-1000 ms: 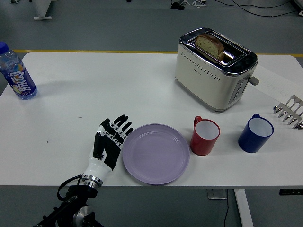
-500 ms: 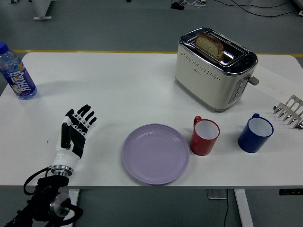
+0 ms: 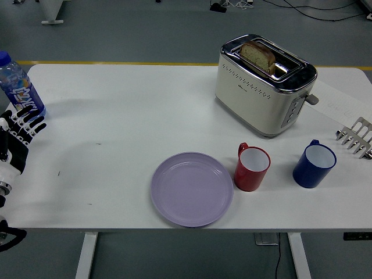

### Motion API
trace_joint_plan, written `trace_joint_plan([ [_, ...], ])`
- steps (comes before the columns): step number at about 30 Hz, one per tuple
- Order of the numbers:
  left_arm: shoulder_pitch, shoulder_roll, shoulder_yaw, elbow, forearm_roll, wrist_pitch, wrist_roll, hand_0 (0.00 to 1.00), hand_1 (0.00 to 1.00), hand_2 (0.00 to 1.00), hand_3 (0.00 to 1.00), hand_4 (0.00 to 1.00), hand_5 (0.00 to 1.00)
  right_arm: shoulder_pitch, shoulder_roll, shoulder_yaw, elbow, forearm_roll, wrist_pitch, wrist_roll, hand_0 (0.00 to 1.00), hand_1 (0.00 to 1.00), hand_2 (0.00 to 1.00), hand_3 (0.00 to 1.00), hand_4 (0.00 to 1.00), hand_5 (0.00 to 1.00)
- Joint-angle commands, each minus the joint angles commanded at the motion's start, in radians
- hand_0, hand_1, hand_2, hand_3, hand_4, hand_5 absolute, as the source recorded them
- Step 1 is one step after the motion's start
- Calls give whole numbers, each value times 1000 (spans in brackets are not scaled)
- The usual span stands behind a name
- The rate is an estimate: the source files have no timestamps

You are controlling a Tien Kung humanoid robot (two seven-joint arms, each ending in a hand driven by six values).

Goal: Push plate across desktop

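Note:
A lilac plate [image 3: 192, 188] lies flat on the white table [image 3: 133, 122], near its front edge and just left of a red mug [image 3: 252, 167]. My left hand [image 3: 16, 139] is at the picture's left edge, over the table's left end, far from the plate. Its fingers are spread and hold nothing. My right arm is out of view.
A blue mug [image 3: 314, 163] stands right of the red mug. A cream toaster [image 3: 264, 83] with a bread slice stands at the back right. A water bottle [image 3: 18, 89] stands at the far left, just behind my hand. A metal rack [image 3: 356, 137] lies at the right edge.
My left hand has drawn away from the plate's left rim, sliding left to the table's left end. The plate has hardly moved.

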Motion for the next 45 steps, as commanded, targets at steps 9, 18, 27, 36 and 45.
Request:
trace_joint_plan([
  [9,7,34,-72,19,4,-101,122,698,748,720,659,499,998,2,3,0,-1,6,1,0,570,557,674,592,354,392],
  [18,7,33,-86,10,-13,-107,121,697,747,721,659,515,998,3,3,-1,-1,4,0,-2,570,557,673,591,354,393],
  [27,6,22,-99,8,-16,-107,119,687,743,718,658,520,998,6,3,5,-3,-11,-1,-9,570,557,675,591,353,392],
  [36,8,18,-115,4,-19,-92,112,677,740,715,657,541,998,15,2,8,-7,-16,-2,-11,570,558,676,591,353,393],
  [45,7,19,-108,4,-24,-85,110,676,738,713,656,543,998,11,0,10,-5,-15,-4,-12,569,557,677,592,353,393],
])
